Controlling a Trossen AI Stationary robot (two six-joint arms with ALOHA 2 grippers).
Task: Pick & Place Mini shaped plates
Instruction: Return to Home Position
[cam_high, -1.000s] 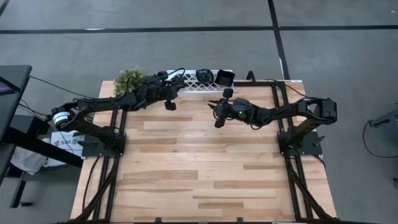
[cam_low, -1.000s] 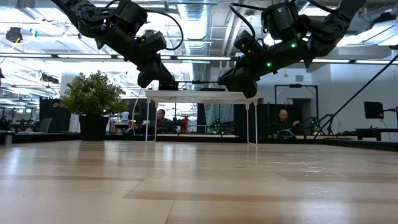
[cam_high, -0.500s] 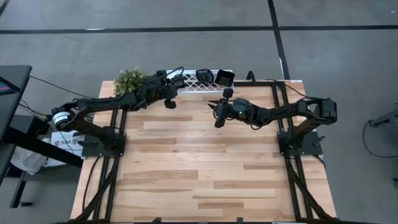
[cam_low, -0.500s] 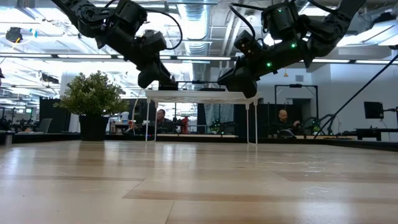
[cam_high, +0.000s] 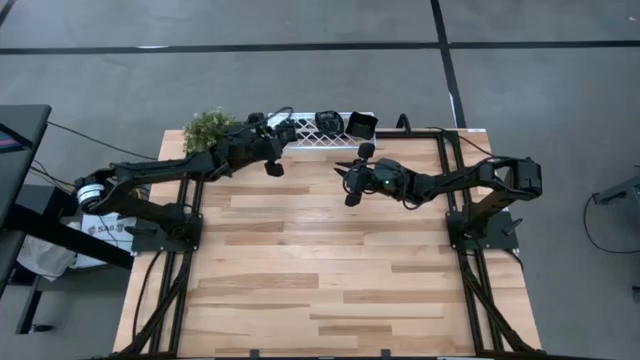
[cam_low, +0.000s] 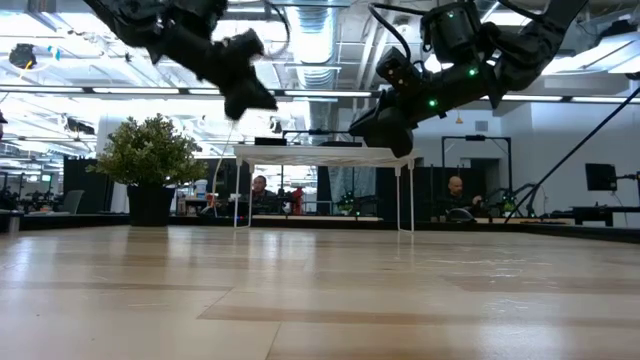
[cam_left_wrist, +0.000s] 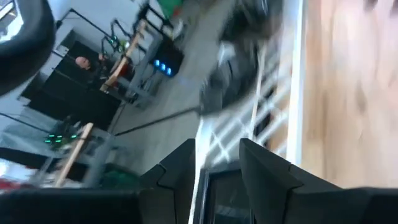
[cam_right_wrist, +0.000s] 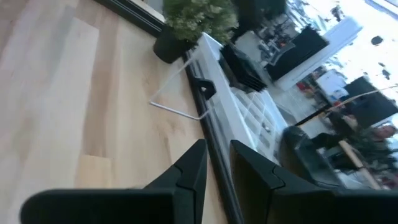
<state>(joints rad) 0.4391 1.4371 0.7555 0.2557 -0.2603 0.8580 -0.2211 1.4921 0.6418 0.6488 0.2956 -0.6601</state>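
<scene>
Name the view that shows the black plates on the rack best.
High view: the black plates sit plainly atop the rack. Low view catches them edge-on, right wrist view only partly; in the left wrist view I cannot tell them.

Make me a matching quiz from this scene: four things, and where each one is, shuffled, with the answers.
1 potted plant
2 black plates
3 left gripper
4 right gripper

A on the white rack, right end
B far left corner of the table
C above the rack's left end
D over bare wood, in front of the rack

Pairs: 1-B, 2-A, 3-C, 4-D
</scene>
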